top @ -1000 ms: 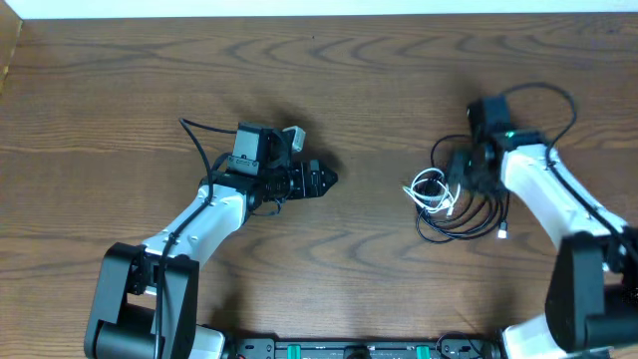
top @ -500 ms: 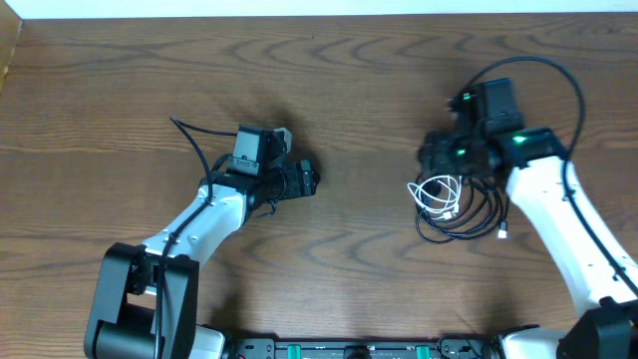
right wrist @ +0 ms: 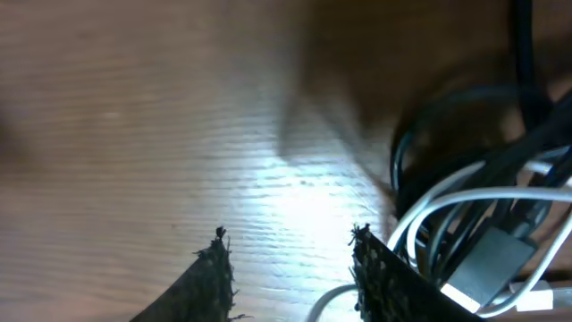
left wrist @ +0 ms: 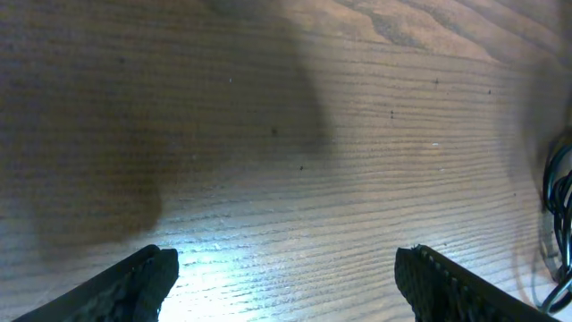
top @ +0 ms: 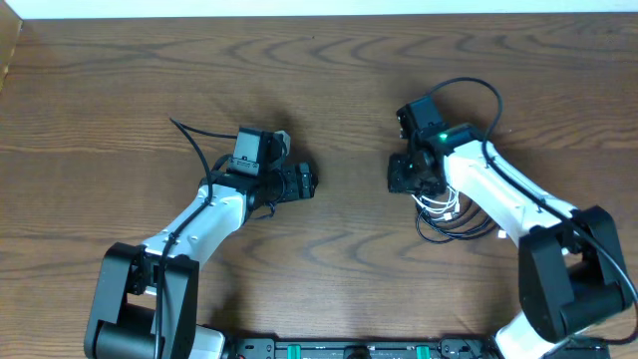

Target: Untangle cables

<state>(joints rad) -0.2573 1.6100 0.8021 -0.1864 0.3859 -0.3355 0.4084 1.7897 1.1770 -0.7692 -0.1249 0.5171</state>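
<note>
Cables (top: 454, 221) lie in one tangled heap on the right half of the wooden surface (top: 339, 80); thin black cords (top: 469, 236) loop loosely round the outside, and a white cord (top: 439, 204) sits coiled at the heap's left side, crossing over and under the black ones.

From overhead the right arm (top: 498, 189) reaches in over the heap, its tip at the heap's upper left edge; the right jaws stand partly apart, with a piece of white cord showing in the gap. In the right wrist view the two dark fingertips (right wrist: 214, 282) sit at the bottom of the picture; one is just beside the white cord (right wrist: 465, 199) and a small dark plug (right wrist: 487, 259), but whether it touches them cannot be told; a piece of white cord shows between the tips.

The left arm (top: 209, 214) rests on the left half of the surface, well apart from the heap and pointing toward it; the left jaws are spread wide and hold nothing. In the left wrist view its fingertips (left wrist: 134, 282) frame bare wood, and black cords (left wrist: 556, 188) show only at the far right edge.
</note>
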